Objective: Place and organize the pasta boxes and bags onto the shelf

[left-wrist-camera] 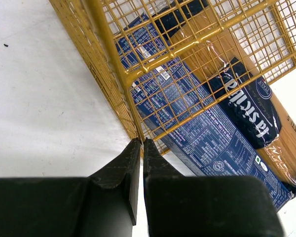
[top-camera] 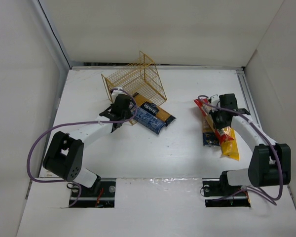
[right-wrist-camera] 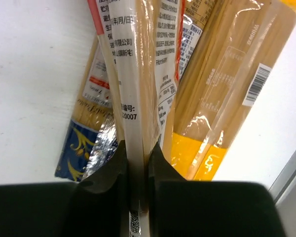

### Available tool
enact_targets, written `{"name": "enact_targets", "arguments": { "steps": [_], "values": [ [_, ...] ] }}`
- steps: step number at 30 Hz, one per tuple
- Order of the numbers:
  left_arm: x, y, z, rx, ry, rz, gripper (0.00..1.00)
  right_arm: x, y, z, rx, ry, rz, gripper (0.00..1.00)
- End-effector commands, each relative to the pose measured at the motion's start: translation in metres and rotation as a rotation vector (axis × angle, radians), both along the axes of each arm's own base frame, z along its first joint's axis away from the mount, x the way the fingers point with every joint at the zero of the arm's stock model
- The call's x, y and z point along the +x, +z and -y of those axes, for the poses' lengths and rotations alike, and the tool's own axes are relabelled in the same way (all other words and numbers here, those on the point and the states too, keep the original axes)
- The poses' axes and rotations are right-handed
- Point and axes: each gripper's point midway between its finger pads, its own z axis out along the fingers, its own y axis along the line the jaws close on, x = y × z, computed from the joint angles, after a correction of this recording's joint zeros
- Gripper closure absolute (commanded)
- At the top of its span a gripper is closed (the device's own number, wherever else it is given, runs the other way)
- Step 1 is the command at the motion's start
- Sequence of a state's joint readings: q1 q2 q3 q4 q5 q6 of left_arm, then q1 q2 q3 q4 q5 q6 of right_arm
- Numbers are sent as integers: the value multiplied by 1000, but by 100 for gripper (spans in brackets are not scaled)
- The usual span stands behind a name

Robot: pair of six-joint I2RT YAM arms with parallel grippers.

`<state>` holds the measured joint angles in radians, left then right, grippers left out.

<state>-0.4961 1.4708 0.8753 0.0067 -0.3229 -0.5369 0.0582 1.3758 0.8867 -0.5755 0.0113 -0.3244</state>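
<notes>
The gold wire shelf (top-camera: 138,81) stands tilted at the back left. A dark-blue box (top-camera: 150,120) and a brown-black pack (top-camera: 157,111) lie side by side with their far ends inside it. My left gripper (top-camera: 119,111) is shut on the shelf's lower corner wire (left-wrist-camera: 119,74), which runs down between its tips (left-wrist-camera: 141,143). The blue box (left-wrist-camera: 207,133) and brown-black pack (left-wrist-camera: 246,98) show through the grid. On the right lies a pile of bags: a red-ended one (top-camera: 203,109) and a yellow one (top-camera: 229,144). My right gripper (top-camera: 218,118) is shut on a clear bag with a white strip (right-wrist-camera: 130,89).
White walls close in the table on the left, back and right. A yellow bag (right-wrist-camera: 227,108) and a bag with a blue and gold end (right-wrist-camera: 81,148) lie on either side of the held bag. A metal rail (top-camera: 249,98) runs along the right edge.
</notes>
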Motion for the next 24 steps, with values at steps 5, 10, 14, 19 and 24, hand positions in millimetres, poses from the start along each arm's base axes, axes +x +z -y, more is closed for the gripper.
{"name": "enact_targets", "arguments": {
  "steps": [5, 10, 14, 19, 24],
  "values": [
    [9, 17, 7, 3, -24, 40, 100, 20, 83, -45, 52, 181, 310, 100],
    [10, 19, 8, 6, -30, 50, 100, 31, 97, -97, 81, 346, 355, 100],
    [10, 19, 7, 13, -35, 50, 100, 54, 87, -133, 52, 400, 352, 100],
    [10, 18, 8, 15, -48, 48, 100, 78, 107, -179, 140, 423, 495, 100],
    [10, 19, 12, 7, -69, 51, 100, 96, 128, -205, 203, 432, 654, 100]
  ]
}}
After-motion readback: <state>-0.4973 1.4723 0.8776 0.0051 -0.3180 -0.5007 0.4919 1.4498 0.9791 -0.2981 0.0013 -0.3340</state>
